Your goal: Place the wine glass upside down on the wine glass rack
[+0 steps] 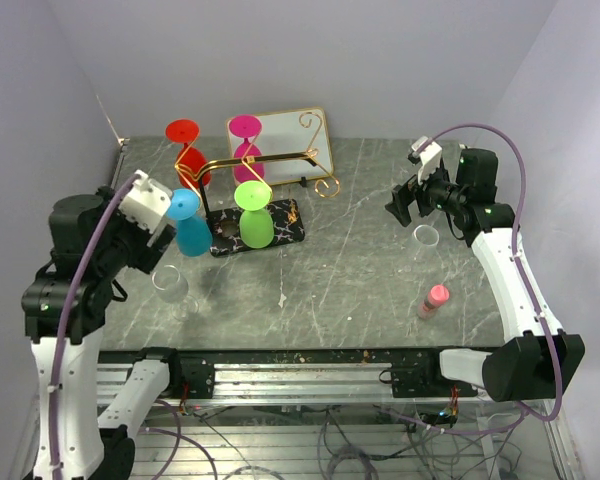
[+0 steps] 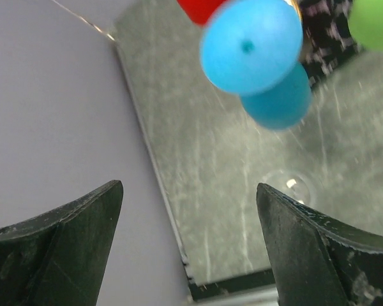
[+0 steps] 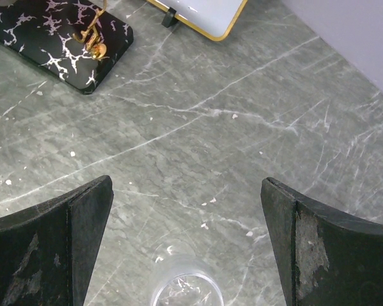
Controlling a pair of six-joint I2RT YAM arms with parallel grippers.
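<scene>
The wine glass rack (image 1: 270, 160) is a gold wire stand on a black marbled base (image 1: 280, 232). Several coloured wine glasses hang on it foot up: red (image 1: 185, 150), pink (image 1: 246, 140), green (image 1: 252, 212) and blue (image 1: 188, 222) at the near left end. My left gripper (image 1: 168, 232) is open and empty just left of the blue glass. In the left wrist view the blue glass (image 2: 250, 44) is ahead of the open gripper (image 2: 188, 217), apart from the fingers. My right gripper (image 1: 400, 208) is open and empty at the right, far from the rack.
A gold-rimmed white tray (image 1: 280, 145) leans behind the rack. A clear glass (image 1: 170, 283) stands near the left arm and another (image 1: 427, 237) under the right gripper, also in the right wrist view (image 3: 185, 290). A pink bottle (image 1: 433, 299) stands front right. The left wall is close.
</scene>
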